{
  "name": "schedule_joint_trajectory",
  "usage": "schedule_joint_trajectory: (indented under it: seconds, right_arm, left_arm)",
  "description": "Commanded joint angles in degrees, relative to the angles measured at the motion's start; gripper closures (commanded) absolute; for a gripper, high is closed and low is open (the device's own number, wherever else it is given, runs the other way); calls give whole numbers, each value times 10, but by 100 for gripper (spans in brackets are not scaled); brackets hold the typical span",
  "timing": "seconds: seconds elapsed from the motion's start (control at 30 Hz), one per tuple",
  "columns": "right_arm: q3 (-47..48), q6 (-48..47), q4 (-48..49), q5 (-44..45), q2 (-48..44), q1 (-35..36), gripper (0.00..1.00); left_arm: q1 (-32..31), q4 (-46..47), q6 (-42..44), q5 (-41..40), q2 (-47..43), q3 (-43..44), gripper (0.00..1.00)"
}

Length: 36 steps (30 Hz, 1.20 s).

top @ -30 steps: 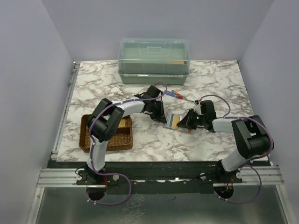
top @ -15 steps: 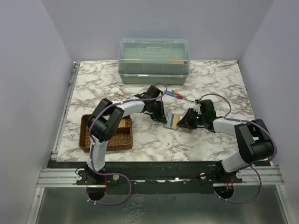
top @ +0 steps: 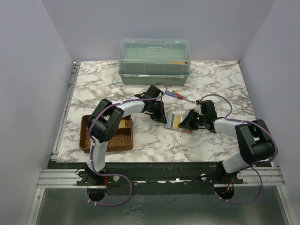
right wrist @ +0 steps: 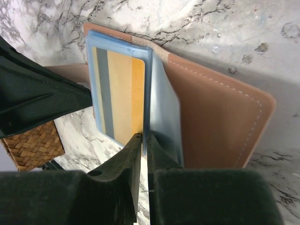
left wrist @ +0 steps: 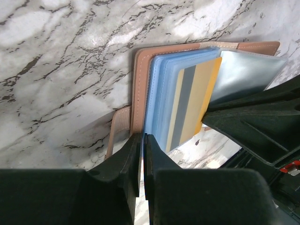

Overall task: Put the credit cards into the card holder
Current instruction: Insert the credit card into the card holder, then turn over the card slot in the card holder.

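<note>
and here we are at mid-table, both arms bent in over the pinkish-tan leather-like folding card holder (right wrist: pixel 220 117), which lies open and flat on the white-and-grey marble tabletop (top: pixel 215 79). the left gripper (left wrist: pixel 142 139) is clenched almost shut, its black fingers pinching the near edge of the stack of pale blue clear sleeves inside the card holder. the right gripper (right wrist: pixel 142 138) comes in from the opposite side, also squeezed to a sliver, nipping the edge of one clear sleeve that stands lifted off the stack. in the top sleeve sits a striped credit card (right wrist: pixel 119 89), tan-gold with grey and cream bands, lying flat behind the plastic.

it's crowded: the two grippers face each other across the holder, each one's dark body filling a corner of the other's wrist view, and from above the wrists cover the holder's left and right ends.

around them, red-and-blue screwdrivers (top: pixel 177 94) lie just beyond the holder, near the right arm's cable. a brown woven divided tray (top: pixel 107 136) sits to the left, beside the left arm, with a pale tan flat piece in it, too small to name. a clear lidded plastic box (top: pixel 154 58) stands at the far edge, well apart.
</note>
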Motion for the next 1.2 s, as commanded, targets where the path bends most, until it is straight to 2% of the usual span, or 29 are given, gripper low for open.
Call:
schedule_joint_trajectory:
  seconds: [0.0,0.17,0.47,0.7,0.83,0.9,1.17]
  right_arm:
    - [6,11,41,-29,23,11,88]
    - [11,21,60,-39,34,18,90]
    - [5,-7,-7,18,-7,18,88]
    - [6,-2,11,5,11,18,89]
    - [8,-6,6,16,21,18,99]
    - [7,-5,7,19,27,18,100]
    - [-2,4,22,23,49,18,100]
  left_arm:
    - [-10,-3,1,13,4,13,88]
    - [-14,-4,1,12,7,14,89]
    - [-5,-9,13,-6,-27,14,88]
    - [6,-9,31,-28,-63,7,80]
    - [4,10,35,10,-62,7,71]
    - [0,22,34,31,-58,6,67]
    - [-13,30,34,45,-36,7,63]
